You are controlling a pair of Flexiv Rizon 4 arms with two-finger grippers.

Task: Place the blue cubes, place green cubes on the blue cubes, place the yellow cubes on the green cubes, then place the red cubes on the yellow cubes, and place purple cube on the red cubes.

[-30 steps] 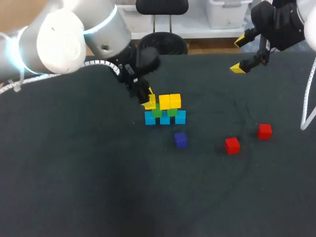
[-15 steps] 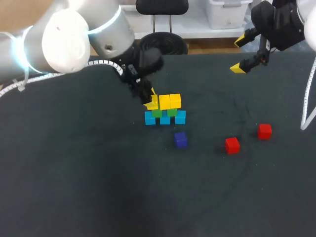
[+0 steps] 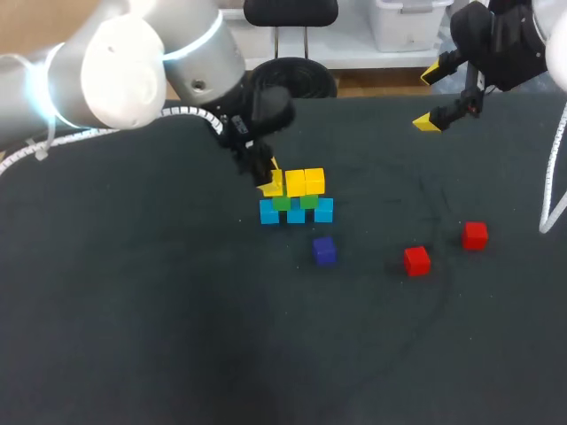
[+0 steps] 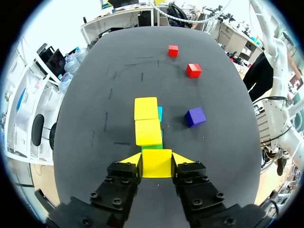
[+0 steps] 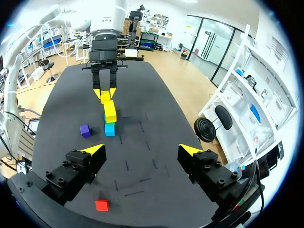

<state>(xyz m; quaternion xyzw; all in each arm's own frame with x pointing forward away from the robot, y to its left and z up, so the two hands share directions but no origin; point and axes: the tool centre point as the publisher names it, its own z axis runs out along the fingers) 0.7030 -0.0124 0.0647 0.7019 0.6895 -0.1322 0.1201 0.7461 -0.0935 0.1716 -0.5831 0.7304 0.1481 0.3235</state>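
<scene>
Three blue cubes (image 3: 296,213) form a row mid-table, with two green cubes (image 3: 308,201) on them. Two yellow cubes (image 3: 305,181) sit on the green ones. My left gripper (image 3: 269,181) is shut on a third yellow cube (image 4: 156,163) at the row's left end, level with the other yellow cubes (image 4: 147,119) and just above a green cube (image 4: 152,147). The purple cube (image 3: 324,251) lies in front of the stack. Two red cubes (image 3: 416,260) (image 3: 475,235) lie to the right. My right gripper (image 3: 434,96) hangs open and empty high at the back right.
The dark table (image 3: 159,336) has wide free room at the front and left. From the right wrist I see the stack (image 5: 110,116), the purple cube (image 5: 85,130) and one red cube (image 5: 101,204) below my open fingers.
My left gripper has shifted slightly right with the yellow cube, closer against the other yellow cubes. The right arm has not moved.
</scene>
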